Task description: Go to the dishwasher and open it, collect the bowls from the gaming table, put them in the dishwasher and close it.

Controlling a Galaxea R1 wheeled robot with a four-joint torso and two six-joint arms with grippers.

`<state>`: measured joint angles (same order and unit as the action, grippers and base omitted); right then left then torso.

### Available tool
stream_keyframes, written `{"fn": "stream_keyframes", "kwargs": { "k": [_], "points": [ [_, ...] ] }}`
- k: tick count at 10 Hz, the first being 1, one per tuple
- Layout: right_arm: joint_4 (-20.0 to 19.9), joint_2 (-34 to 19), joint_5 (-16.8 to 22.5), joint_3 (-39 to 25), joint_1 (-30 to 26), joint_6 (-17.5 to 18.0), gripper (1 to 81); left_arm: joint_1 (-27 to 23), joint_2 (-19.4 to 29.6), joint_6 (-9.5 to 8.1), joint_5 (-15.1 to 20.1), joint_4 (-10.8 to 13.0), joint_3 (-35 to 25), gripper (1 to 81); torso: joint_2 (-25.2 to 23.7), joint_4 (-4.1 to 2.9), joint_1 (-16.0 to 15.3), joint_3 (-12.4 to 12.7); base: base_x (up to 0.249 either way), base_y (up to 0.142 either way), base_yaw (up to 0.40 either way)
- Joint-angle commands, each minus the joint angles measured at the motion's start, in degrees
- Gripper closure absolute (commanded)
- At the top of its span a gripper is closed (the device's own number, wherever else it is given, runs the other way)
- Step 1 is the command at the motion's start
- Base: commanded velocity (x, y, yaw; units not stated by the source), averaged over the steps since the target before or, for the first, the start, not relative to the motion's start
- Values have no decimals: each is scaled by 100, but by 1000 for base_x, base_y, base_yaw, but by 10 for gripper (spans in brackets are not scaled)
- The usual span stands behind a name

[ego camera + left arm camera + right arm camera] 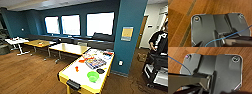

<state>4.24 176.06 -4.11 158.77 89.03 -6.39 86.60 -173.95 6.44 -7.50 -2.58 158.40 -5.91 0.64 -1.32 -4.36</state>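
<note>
Wooden floor [30,70], gaming table [75,75], green bowl [92,76] near edge

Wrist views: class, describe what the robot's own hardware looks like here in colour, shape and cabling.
Each shows a dark grey plate with rounded corners, round ringed fittings at the corners, a dark jointed bar and a thin blue cable, above wooden flooring.

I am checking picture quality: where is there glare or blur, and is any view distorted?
Head view: the windows are blown out to plain white, the whole picture is soft, and the wide lens bends the blue pillar; the green bowl on the white table still reads clearly. Left wrist view: the wooden floor is evenly lit, slightly blurred. Right wrist view: soft too, no strong glare.
</note>
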Motion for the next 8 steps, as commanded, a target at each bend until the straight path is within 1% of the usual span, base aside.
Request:
{"fn": "stream_keyframes", "kwargs": {
  "k": [1, 5, 8],
  "points": [
    [6, 11, 279, -5, -267, -12, 10, -305, 9, 42, 258, -5, 6, 10, 0, 0, 0, 0, 123, 79, 0],
    [6, 11, 279, 4, -267, -12, 10, -297, 9, 42, 258, -14, 6, 10, 0, 0, 0, 0, 120, 79, 0],
    [6, 2, 279, 4, -258, -12, 10, -297, 9, 42, 266, -5, 6, 10, 0, 0, -2, 0, 88, 79, 0]
  ]
}}
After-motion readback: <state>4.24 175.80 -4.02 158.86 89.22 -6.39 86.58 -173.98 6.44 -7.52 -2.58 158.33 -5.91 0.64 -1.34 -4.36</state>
